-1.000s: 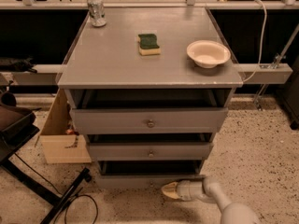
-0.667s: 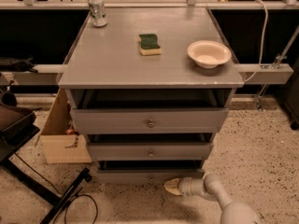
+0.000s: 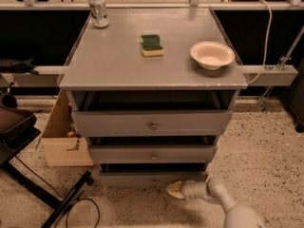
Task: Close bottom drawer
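The bottom drawer (image 3: 153,178) is the lowest and narrowest grey front of three, with a small round metal knob (image 3: 153,181). It stands a little out from the cabinet, with a dark gap above it. The mid drawer (image 3: 153,154) and the top drawer (image 3: 153,123) sit above it, each also slightly out. My gripper (image 3: 174,189) is low over the floor, just in front of and below the bottom drawer's front, right of its knob, pointing left. Its pale fingertips are apart.
On the grey cabinet top (image 3: 114,65) stand a can (image 3: 99,11), a green-and-yellow sponge (image 3: 152,45) and a cream bowl (image 3: 212,55). A cardboard box (image 3: 61,137) sits left of the cabinet. A black stand and cable (image 3: 71,201) lie at lower left.
My gripper has drifted slightly right along the bottom drawer's front. The bottom drawer's front has moved back towards the cabinet.
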You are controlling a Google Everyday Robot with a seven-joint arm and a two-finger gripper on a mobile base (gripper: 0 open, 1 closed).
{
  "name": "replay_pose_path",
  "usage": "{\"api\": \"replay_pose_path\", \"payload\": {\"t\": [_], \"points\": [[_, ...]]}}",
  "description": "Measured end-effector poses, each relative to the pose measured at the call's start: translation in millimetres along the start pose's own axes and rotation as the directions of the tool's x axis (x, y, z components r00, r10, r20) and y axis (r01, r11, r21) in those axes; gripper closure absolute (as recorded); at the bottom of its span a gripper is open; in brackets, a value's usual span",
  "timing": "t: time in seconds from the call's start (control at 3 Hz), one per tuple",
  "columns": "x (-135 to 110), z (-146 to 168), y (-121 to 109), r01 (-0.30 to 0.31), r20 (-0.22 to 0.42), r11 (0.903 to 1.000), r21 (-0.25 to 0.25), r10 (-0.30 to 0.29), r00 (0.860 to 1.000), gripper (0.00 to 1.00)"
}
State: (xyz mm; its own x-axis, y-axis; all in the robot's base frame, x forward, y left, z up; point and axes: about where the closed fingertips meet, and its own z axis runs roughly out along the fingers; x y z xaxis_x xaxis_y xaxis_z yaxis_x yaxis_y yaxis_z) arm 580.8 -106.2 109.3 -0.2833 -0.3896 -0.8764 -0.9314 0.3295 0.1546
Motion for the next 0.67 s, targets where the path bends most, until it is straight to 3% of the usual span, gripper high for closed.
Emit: {"api": "replay_pose_path", "payload": {"t": [0.33,0.67], "points": [[0.0,0.1,0.0,0.000,0.000,1.0000,0.000,0.000,1.000,0.04],[0.0,0.1,0.1,0.000,0.000,1.0000,0.000,0.000,1.000,0.00]]}}
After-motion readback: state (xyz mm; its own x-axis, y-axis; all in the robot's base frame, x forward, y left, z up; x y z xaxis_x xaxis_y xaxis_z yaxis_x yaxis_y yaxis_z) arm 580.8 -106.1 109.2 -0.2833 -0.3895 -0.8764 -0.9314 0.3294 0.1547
